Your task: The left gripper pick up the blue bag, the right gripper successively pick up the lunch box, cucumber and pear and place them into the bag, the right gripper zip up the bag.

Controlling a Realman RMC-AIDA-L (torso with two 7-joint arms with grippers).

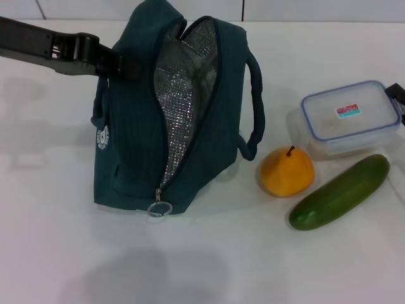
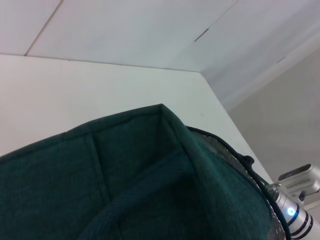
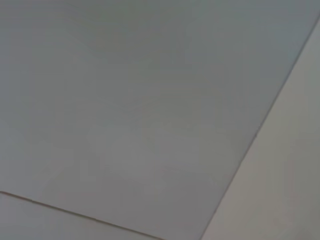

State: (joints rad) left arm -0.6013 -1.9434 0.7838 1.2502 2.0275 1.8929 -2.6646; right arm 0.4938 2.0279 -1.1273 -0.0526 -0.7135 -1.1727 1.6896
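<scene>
The blue bag (image 1: 171,114) stands on the white table, unzipped, with its silver lining facing me and the ring zipper pull (image 1: 159,209) at its base. My left gripper (image 1: 123,65) reaches in from the left and is shut on the bag's upper left edge; teal fabric (image 2: 125,180) fills the left wrist view. To the right of the bag lie the pear (image 1: 286,171), the cucumber (image 1: 340,192) and, behind them, the closed lunch box (image 1: 348,117). Only a black tip of my right gripper (image 1: 396,94) shows, at the frame's right edge beside the lunch box.
The white table (image 1: 209,266) stretches toward me in front of the bag. A bag handle (image 1: 254,107) loops out on the side toward the pear. The right wrist view shows only a pale wall panel (image 3: 150,110). A silver arm segment (image 2: 295,210) with a light appears past the bag.
</scene>
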